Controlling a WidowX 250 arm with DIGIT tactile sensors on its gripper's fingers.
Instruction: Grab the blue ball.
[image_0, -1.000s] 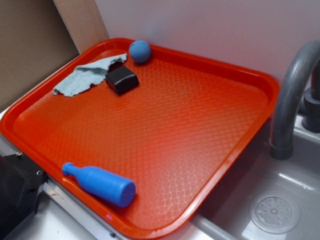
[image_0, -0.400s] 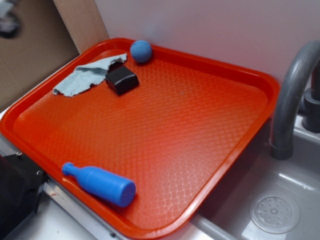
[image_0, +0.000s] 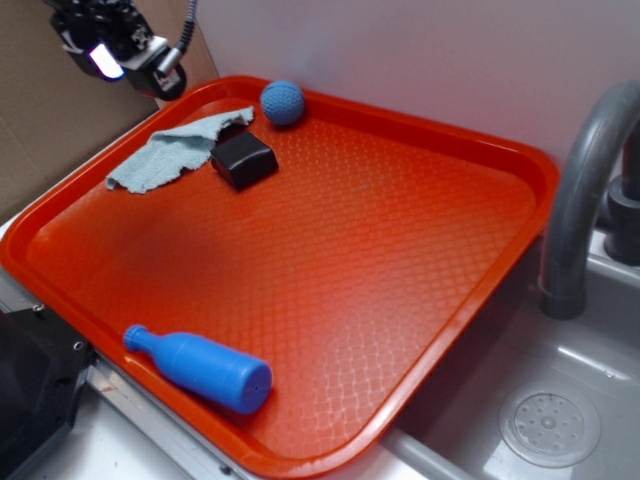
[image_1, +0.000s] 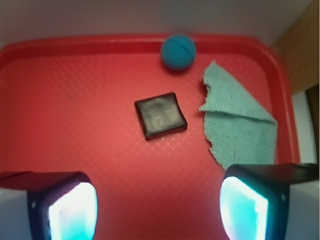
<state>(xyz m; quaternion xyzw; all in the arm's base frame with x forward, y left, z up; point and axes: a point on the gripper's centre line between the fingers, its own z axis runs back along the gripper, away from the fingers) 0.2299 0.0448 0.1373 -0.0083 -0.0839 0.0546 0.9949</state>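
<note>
The blue ball (image_0: 283, 102) (image_1: 178, 51) rests against the far rim of the red tray (image_0: 520, 160), just behind a black block (image_0: 244, 158) (image_1: 160, 115). My gripper (image_0: 115, 45) (image_1: 157, 212) hangs high over the tray's far-left corner, well apart from the ball. Its two fingers (image_1: 70, 210) stand wide apart with only bare tray between them, so it is open. In the wrist view the ball lies ahead, slightly right of centre, beyond the block.
A grey-green cloth (image_0: 175, 150) (image_1: 237, 122) lies left of the block. A smooth blue bottle-shaped pin (image_0: 200, 368) lies near the tray's front edge. A grey faucet (image_0: 585, 190) and sink drain (image_0: 550, 428) are at the right. A wall stands behind the tray.
The gripper has come into the exterior view at the upper left, above the tray corner. The ball has shifted slightly right from a second ago.
</note>
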